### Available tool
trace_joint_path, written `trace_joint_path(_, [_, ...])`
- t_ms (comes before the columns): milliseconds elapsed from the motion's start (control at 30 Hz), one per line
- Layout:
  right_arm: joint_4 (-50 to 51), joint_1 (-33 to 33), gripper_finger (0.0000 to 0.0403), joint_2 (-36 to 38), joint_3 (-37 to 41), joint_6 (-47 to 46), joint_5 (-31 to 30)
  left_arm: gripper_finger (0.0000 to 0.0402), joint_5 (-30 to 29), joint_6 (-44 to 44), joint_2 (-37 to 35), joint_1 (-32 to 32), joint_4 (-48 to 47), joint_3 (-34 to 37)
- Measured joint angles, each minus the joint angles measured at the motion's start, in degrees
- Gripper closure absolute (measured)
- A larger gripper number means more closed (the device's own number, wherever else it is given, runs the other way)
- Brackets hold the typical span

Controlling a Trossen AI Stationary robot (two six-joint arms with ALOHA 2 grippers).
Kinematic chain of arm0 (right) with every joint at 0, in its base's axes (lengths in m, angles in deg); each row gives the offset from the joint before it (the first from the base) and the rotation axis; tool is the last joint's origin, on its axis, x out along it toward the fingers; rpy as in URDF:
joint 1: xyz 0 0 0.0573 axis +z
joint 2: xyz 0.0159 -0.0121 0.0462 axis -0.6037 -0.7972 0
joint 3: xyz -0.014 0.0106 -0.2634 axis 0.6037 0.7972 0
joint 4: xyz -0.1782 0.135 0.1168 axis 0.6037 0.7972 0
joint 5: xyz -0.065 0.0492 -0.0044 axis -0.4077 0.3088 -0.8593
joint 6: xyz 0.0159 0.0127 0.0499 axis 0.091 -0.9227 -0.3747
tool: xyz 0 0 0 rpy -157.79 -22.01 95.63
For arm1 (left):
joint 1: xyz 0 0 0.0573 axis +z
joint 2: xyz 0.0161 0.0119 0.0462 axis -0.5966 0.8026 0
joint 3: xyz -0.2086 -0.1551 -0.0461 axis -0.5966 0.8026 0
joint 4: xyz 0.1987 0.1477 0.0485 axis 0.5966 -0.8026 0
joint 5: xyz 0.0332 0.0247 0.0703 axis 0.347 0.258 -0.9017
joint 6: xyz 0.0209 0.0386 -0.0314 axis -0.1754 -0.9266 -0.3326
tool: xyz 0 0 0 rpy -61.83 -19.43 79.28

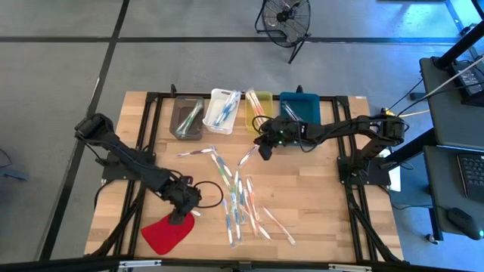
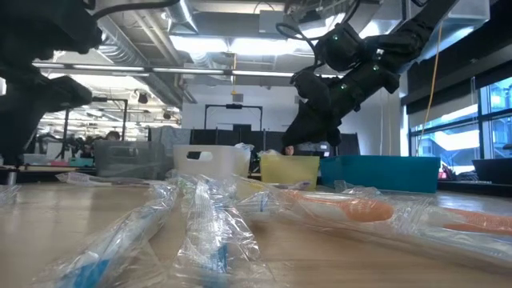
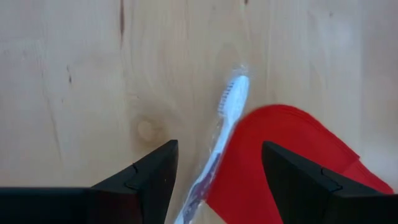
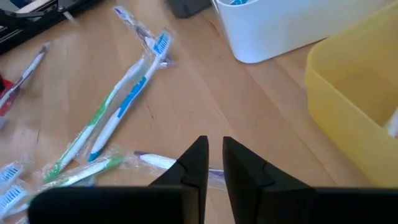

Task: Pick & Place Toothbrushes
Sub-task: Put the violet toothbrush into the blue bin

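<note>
While your left tool (image 3: 214, 180) gapes over a wrapped toothbrush (image 3: 225, 124), the red piece (image 3: 283, 162) lies beside it, touching its edge. Your right tool (image 4: 214, 163), at 12 o'clock by the yellow bin (image 4: 354, 93), looks almost closed, with nothing seen between its fingers.

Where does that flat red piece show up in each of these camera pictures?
High view: the flat red piece lies at the table's near-left corner, under the left gripper.
Low view: not in it.
Left wrist view: it fills the lower right, beside a wrapped white toothbrush that touches its edge.
Right wrist view: only a red sliver at the left edge.
Shared landmark: that white toothbrush beside it.
</note>
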Motion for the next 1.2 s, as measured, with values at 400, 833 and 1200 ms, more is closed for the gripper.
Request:
trace_joint_path(400, [-0.44,0.00,0.0337,-0.02,0.00,-0.61,0.00,0.0174,1.32,-0.71,5.23,0.13,4.54,1.35])
trace_joint_path(833, [-0.39,0.00,0.0309,-0.02,0.00,-0.57,0.00,0.0245,0.42,-5.58,6.81,3.16,4.50,1.41])
trace_joint_path(1200, [-0.39,0.00,0.0288,-0.02,0.00,-0.59,0.20,0.0331,-1.98,-10.25,6.86,5.27,1.00,1.41])
